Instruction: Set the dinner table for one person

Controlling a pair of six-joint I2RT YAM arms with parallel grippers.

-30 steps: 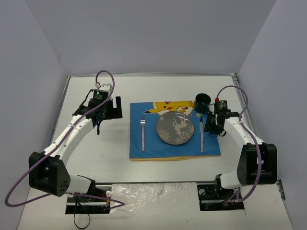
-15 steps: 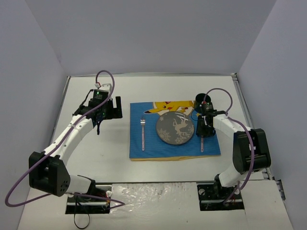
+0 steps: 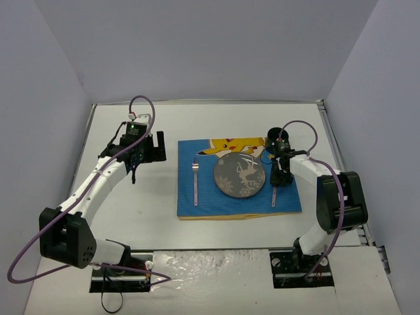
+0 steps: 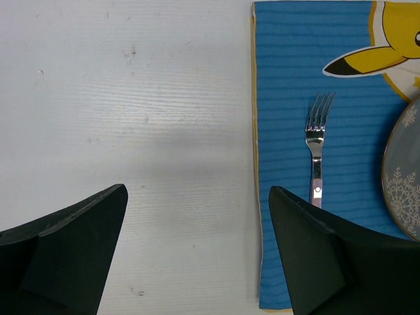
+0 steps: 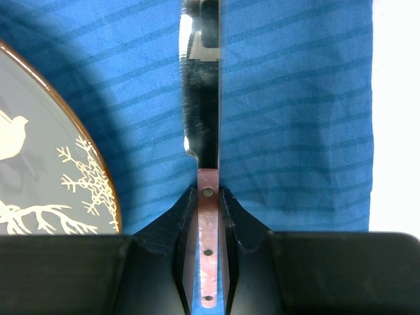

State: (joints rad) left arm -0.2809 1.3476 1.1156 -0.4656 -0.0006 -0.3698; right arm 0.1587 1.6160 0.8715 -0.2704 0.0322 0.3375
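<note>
On the white dinner table (image 3: 131, 216) lies a blue cartoon-print placemat (image 3: 223, 203). On it are a grey plate (image 3: 240, 176), a fork (image 3: 195, 184) to its left and a knife (image 3: 273, 195) to its right. My right gripper (image 3: 278, 177) is low over the mat. In the right wrist view it (image 5: 209, 193) is shut on the knife (image 5: 203, 98) at the top of its pink handle, beside the plate rim (image 5: 98, 190). My left gripper (image 3: 146, 152) is open and empty above bare table, left of the mat. The left wrist view shows the gripper (image 4: 197, 190) and the fork (image 4: 316, 144).
A black cup (image 3: 277, 136) stands at the mat's far right corner, just behind my right gripper. Metal rails edge the table, and grey walls close it in on three sides.
My right gripper has swung left from the mat's right edge onto the knife and shut on its handle. The knife has shifted slightly. The left arm has barely moved.
</note>
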